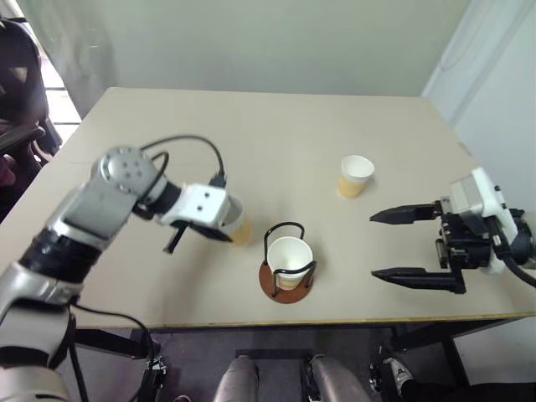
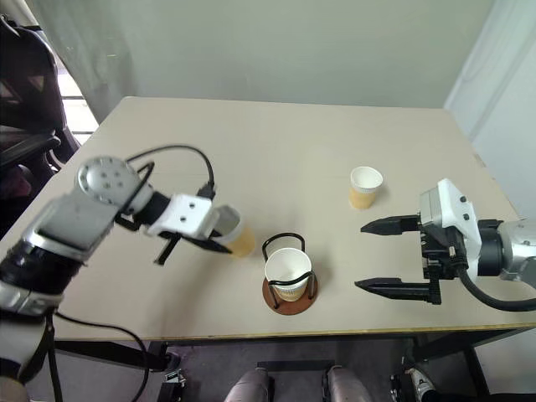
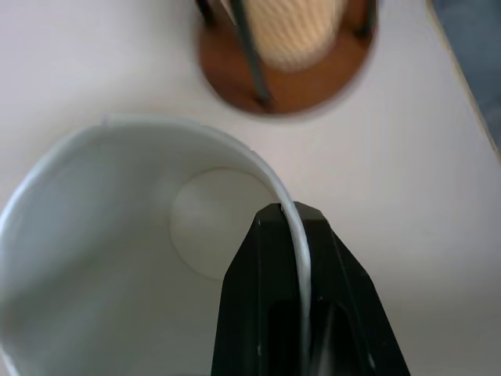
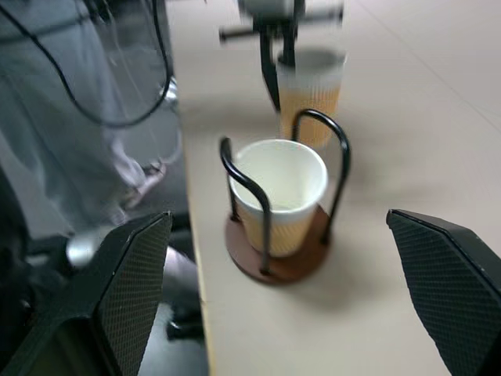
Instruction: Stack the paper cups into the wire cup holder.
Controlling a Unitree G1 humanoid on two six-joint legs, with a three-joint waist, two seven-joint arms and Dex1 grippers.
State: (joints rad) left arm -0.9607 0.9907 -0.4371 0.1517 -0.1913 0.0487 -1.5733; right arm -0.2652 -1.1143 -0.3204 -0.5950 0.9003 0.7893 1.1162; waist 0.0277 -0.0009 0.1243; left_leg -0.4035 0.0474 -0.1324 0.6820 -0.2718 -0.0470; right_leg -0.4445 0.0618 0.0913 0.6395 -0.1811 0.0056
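My left gripper (image 1: 224,228) is shut on the rim of a tan paper cup (image 1: 239,226), one finger inside and one outside its wall (image 3: 291,227). This cup hangs slightly tilted just left of the wire cup holder (image 1: 287,291), a black wire stand on a round brown base. A second paper cup (image 1: 290,261) sits upright inside the holder. A third cup (image 1: 356,176) stands alone on the table, farther back and to the right. My right gripper (image 1: 387,244) is open and empty, right of the holder, with its fingers pointing at it.
The holder stands close to the front edge (image 1: 335,321) of the beige table (image 1: 251,134). A dark chair (image 1: 17,100) is off the table's left side. A black cable (image 1: 188,142) loops over my left wrist.
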